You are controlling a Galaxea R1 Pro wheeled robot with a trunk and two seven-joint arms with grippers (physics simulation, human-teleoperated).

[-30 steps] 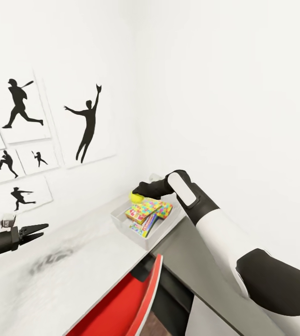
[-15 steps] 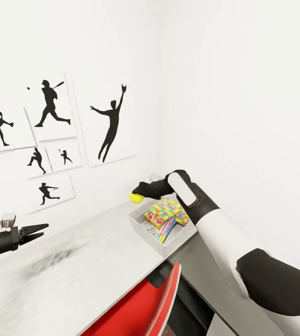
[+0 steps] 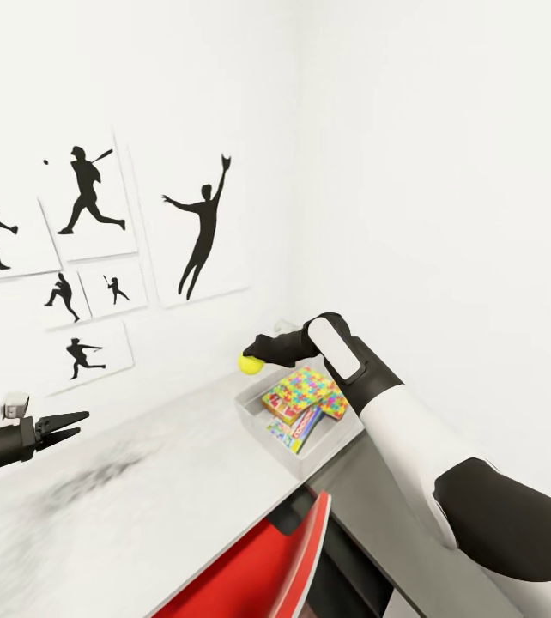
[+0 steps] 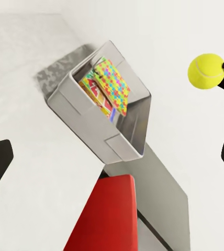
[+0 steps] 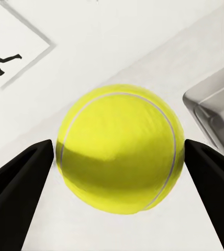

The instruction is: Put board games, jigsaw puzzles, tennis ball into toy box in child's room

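The right end effector (image 3: 254, 356) gripped the tennis ball (image 3: 251, 364) between its two fingers; in the right wrist view the ball (image 5: 120, 148) sat squarely between the dark fingertips (image 5: 18, 180). In the head view the ball hung above the bench (image 3: 138, 489), just beside the toy box (image 3: 263, 425) at its ten o'clock corner. Inside the box lay a jigsaw puzzle (image 3: 303, 390) atop a board game (image 3: 297, 427). The left end effector (image 3: 61, 425), at nine o'clock in the head view, was empty, its fingers wide open. Sports-silhouette posters (image 3: 198, 227) hung on the wall.
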